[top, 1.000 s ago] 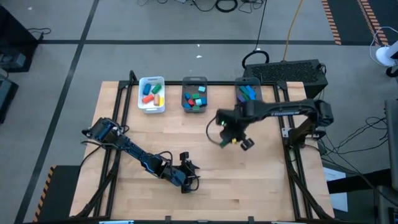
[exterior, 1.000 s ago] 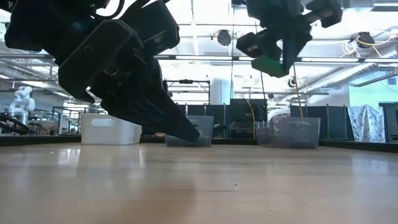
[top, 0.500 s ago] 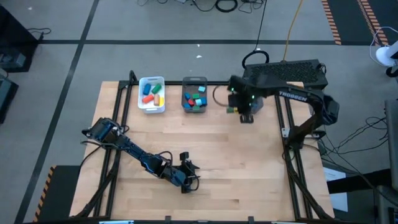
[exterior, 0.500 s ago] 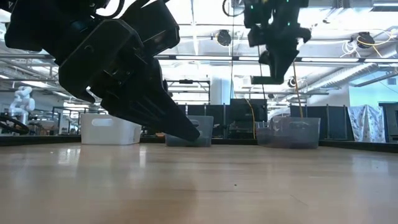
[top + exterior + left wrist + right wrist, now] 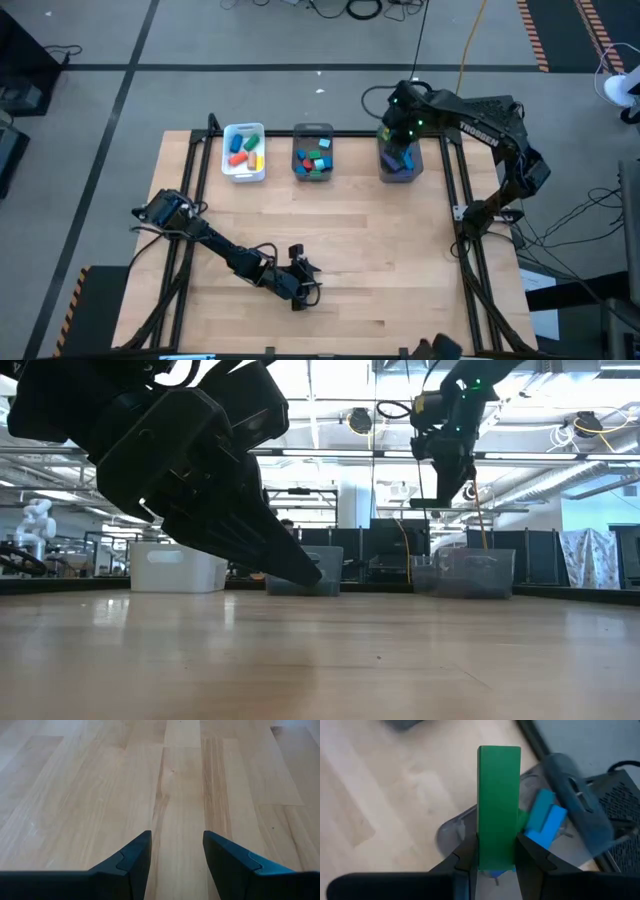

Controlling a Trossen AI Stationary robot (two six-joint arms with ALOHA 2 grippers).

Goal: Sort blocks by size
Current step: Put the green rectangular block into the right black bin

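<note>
Wooden tabletop (image 5: 350,250) is bare now: the right claw (image 5: 400,150), clenched on a long green block (image 5: 498,805), has swung from mid-tabletop to above the grey bin (image 5: 398,170) at the far edge. Drop looks imminent. Left claw (image 5: 300,290) idles released near the front.

A pale wooden table (image 5: 350,240) with plank joints carries everything, framed by black rails along its left, right and far edges. Three containers stand in a row along the twelve o'clock edge: a white tray (image 5: 244,152) toward eleven o'clock, a grey bin (image 5: 313,153) at twelve, and a second grey bin (image 5: 399,157) toward one o'clock, each with coloured blocks (image 5: 316,161) inside. The left gripper (image 5: 300,285) sits low near six o'clock
</note>
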